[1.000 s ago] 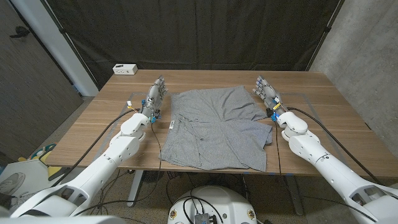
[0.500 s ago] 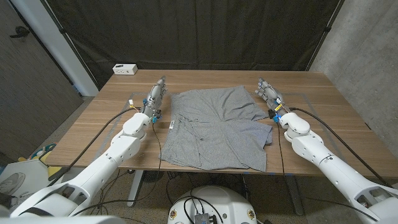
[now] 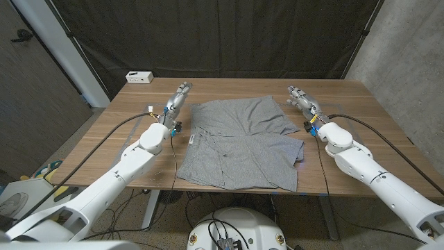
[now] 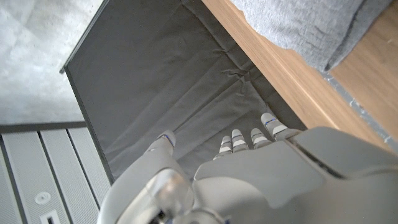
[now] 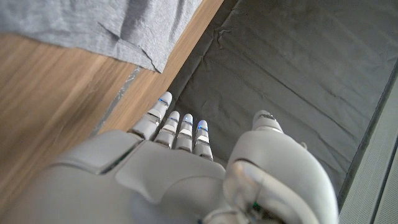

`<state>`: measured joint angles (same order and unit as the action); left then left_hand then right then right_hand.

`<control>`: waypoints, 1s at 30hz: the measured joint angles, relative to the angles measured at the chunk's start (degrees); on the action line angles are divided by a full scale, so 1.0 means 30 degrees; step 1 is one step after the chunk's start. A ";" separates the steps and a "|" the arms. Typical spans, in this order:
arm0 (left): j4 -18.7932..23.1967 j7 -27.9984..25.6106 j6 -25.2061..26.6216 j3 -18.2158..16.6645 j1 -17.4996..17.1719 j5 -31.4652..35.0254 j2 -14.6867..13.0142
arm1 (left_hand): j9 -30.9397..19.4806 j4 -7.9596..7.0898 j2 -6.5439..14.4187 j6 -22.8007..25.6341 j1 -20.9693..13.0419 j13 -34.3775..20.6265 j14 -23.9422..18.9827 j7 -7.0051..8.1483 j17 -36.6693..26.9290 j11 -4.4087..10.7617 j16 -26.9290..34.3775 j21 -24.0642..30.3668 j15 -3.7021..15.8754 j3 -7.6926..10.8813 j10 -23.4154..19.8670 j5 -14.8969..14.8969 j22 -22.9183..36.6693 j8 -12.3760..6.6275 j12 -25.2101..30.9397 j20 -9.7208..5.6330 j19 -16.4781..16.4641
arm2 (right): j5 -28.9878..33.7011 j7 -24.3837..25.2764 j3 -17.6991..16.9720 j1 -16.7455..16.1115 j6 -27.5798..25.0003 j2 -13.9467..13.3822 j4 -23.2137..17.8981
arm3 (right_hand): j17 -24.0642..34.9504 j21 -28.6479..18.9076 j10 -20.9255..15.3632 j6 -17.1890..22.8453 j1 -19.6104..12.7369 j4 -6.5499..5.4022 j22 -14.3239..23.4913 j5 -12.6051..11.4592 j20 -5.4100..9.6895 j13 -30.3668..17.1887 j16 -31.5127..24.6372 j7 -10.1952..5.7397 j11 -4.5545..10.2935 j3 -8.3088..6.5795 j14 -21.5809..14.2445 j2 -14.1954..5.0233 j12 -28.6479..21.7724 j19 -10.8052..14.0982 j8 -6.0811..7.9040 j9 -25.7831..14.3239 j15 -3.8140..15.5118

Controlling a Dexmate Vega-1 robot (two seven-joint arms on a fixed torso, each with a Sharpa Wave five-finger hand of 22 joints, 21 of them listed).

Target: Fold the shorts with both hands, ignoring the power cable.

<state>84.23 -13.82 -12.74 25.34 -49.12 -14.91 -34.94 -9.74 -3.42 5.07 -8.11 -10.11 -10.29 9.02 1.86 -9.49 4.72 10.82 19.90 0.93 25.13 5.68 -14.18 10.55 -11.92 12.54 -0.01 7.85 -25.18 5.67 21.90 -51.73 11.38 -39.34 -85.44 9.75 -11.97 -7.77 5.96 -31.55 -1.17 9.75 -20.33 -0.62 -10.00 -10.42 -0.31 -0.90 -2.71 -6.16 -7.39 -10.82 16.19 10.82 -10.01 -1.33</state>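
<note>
Both hands hover empty, fingers extended and near together: the left hand (image 3: 178,98) off the far left corner of the grey shorts (image 3: 239,142) lying mid-table, the right hand (image 3: 303,101) off the far right corner. Likely pre-grasp; next, pinch the far corners.

White box (image 3: 139,76) at wooden table's (image 3: 374,118) far left corner.

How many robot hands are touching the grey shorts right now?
0. The left hand is beside the grey fabric shorts at their far left corner, the right hand off their far right corner, both apart.
</note>
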 measured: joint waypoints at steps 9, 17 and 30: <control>0.1936 -0.1480 0.0892 0.0123 -0.0675 0.2364 -0.0845 | 0.0001 0.0679 -0.0106 0.1282 -0.0605 0.0001 -0.0786 0.0280 0.0001 0.0070 0.0000 -0.0075 0.0106 0.0070 -0.1221 0.0339 -0.0002 -0.0077 0.0282 0.0388 -0.0267 | 0.1858 0.0702 0.0029 -0.0439 -0.0738 -0.1240 -0.1617 | -0.0001 0.0000 -0.0251 0.0274 -0.0377 0.0422 -0.0001 0.0140 0.0001 0.0001 0.0000 -0.0072 0.0163 -0.0112 -0.0037 0.0024 -0.0071 -0.0001 0.0075 0.0000 0.0040; 0.3378 -0.2601 0.1716 0.0188 -0.1214 0.4633 -0.1458 | 0.0003 0.1035 -0.0183 0.1799 -0.0969 0.0002 -0.1229 0.0301 0.0001 -0.0018 0.0000 -0.0148 0.0198 0.0112 -0.1787 0.0518 -0.0004 -0.0146 0.0281 0.0452 -0.0332 | 0.3172 0.1180 0.0007 -0.0938 -0.1343 -0.2215 -0.3064 | -0.0002 0.0000 -0.0521 0.0521 -0.0831 0.0762 -0.0002 0.0353 0.0001 0.0001 0.0000 -0.0116 0.0162 -0.0296 -0.0306 0.0044 -0.0071 -0.0002 0.0074 0.0002 0.0178; 0.5541 -0.3770 0.2978 0.0134 -0.2240 0.7590 -0.2306 | 0.0004 0.1489 -0.0357 0.2385 -0.1296 0.0004 -0.1462 0.0205 0.0003 0.0012 -0.0001 -0.0147 0.0169 0.0124 -0.2089 0.0664 -0.0006 -0.0146 0.0281 0.0553 -0.0435 | 0.5424 0.2037 -0.0564 -0.2190 -0.3169 -0.4012 -0.5903 | -0.0004 0.0000 -0.0792 0.0885 -0.1454 0.1301 -0.0003 0.0644 0.0001 0.0003 -0.0147 -0.0137 0.0227 -0.0543 -0.0688 0.0148 -0.0070 -0.0002 0.0074 0.0003 0.0269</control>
<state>100.86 -25.13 -3.80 25.74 -55.84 7.86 -41.86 -9.73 1.04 4.00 -0.96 -14.00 -10.27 4.63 2.48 -9.48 4.76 10.82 19.46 1.43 25.51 -0.59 -12.19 10.53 -12.36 13.38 1.65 6.55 -8.90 11.79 20.21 -58.30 1.87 -51.37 -103.14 9.74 -11.97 -10.14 8.61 -35.91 2.73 9.74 -18.40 -0.62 -9.99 -10.86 -0.72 -0.21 -4.34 -8.22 -6.95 -11.03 16.18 11.05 -10.00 -0.53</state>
